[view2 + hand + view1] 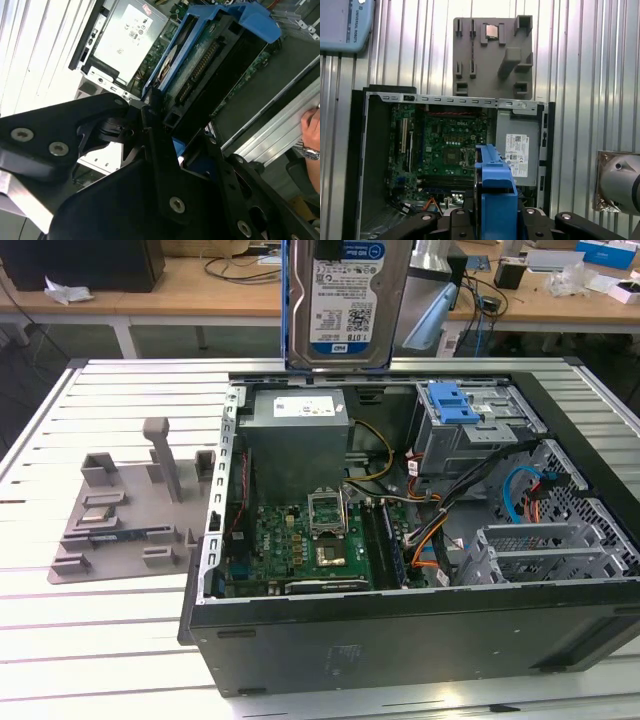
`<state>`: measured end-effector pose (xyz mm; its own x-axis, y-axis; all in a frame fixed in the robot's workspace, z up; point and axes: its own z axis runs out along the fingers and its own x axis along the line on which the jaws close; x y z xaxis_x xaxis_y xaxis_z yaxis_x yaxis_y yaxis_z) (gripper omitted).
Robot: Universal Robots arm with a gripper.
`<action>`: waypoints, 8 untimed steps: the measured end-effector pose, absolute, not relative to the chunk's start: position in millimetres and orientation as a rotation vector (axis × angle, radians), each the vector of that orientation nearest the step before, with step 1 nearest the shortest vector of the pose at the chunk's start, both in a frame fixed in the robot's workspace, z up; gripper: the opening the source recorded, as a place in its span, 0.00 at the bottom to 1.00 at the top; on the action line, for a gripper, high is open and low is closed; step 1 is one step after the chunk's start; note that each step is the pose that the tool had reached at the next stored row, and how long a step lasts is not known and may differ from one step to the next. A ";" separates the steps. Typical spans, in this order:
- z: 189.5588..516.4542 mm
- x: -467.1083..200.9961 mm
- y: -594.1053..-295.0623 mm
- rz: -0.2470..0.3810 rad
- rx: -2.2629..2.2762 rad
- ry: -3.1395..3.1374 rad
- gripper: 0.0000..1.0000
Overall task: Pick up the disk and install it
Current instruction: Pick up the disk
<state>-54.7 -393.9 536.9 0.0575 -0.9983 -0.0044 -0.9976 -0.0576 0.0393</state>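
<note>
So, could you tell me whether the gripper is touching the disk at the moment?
Touching. In the second wrist view the gripper is clamped onto the end of the disk, pressing on its blue side rails with no gap showing.

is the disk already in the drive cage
No, the disk hangs upright in the air over the open computer case, clear of the grey drive cage.

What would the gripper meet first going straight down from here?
Probably the grey box with the white sticker, or the motherboard beside it; the disk it holds would touch first. Depth is unclear.
</note>
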 end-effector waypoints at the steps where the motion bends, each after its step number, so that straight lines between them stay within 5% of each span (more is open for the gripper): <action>1: 536.7 -54.5 -395.1 -0.047 2.266 -2.139 0.37; 8: 534.7 -51.6 -404.0 -0.047 2.266 -2.139 0.37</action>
